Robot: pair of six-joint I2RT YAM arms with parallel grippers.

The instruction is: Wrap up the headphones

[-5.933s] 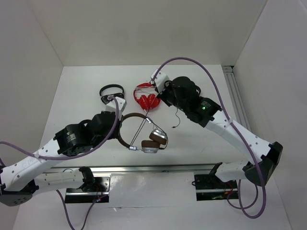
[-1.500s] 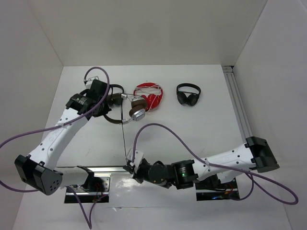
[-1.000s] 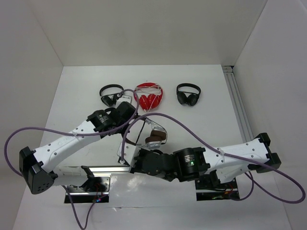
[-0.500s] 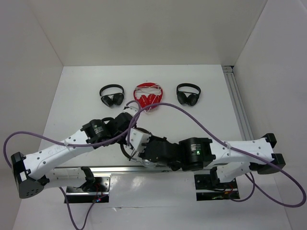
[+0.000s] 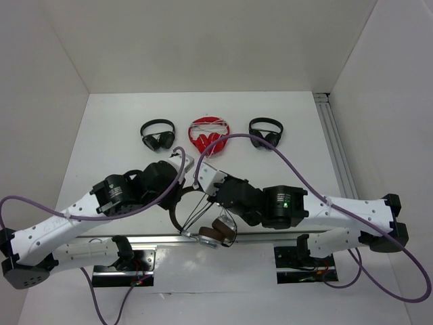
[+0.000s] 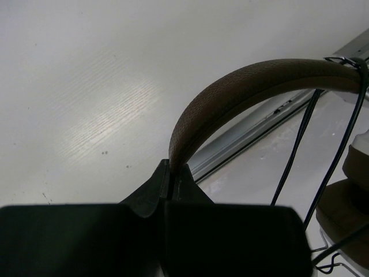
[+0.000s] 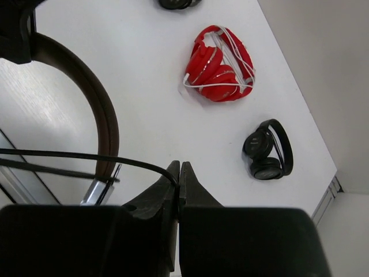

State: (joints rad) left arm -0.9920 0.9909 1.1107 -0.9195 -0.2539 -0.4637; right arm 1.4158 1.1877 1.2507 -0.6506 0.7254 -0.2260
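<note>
item: headphones (image 5: 216, 234), at the near table (image 5: 115, 156) edge between both arms. we log the left gripper (image 6: 172, 172) clamped tight on the brown headband (image 6: 242, 86), and the right gripper (image 7: 179, 172) pinched tight on the thin black cable (image 7: 69, 154). the red pair (image 5: 209, 133) lies well apart.

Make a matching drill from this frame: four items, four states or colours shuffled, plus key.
Items:
1. left gripper
2. right gripper
3. red headphones
4. ear cups

States:
A. wound with white cord
B. shut on the brown headband
C. brown and silver
D. shut on the thin black cable

Pairs: 1-B, 2-D, 3-A, 4-C
</note>
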